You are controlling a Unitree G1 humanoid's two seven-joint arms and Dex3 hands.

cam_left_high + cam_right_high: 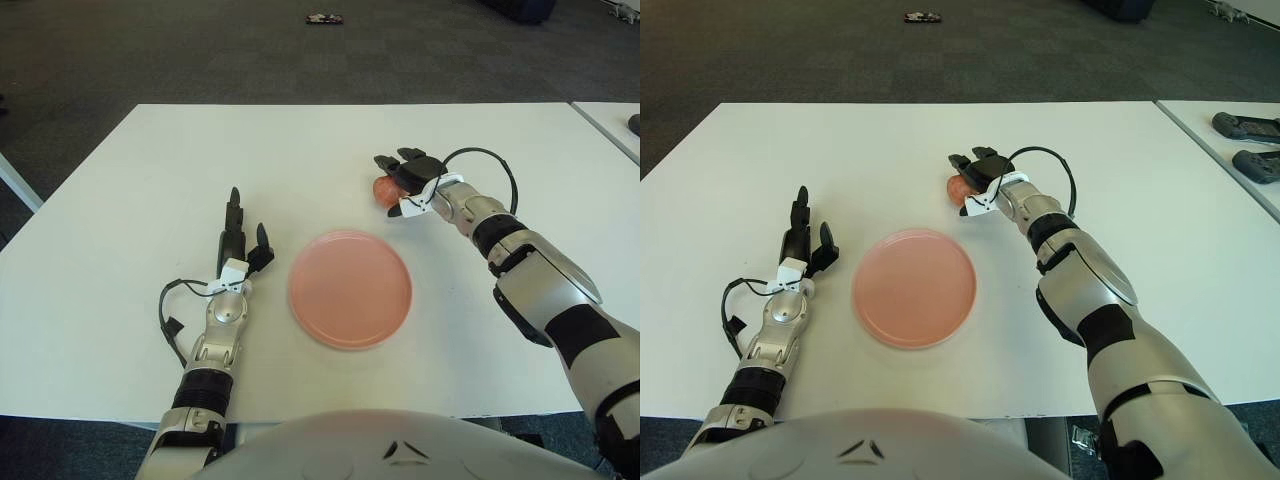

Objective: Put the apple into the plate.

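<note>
Apple (pixel 383 188), small, firm and likely light, sits on the table (pixel 150 170) beyond the pink plate (pixel 350 288); right hand (pixel 408 180) is open around it, not yet holding it; left hand (pixel 238 250) lies splayed left of the plate.

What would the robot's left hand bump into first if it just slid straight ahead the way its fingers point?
Probably nothing on the table. The left hand shows left of the pink plate, fingers open, pointing away from the robot across bare white table. The plate and the apple at the right hand lie off to the side.
</note>
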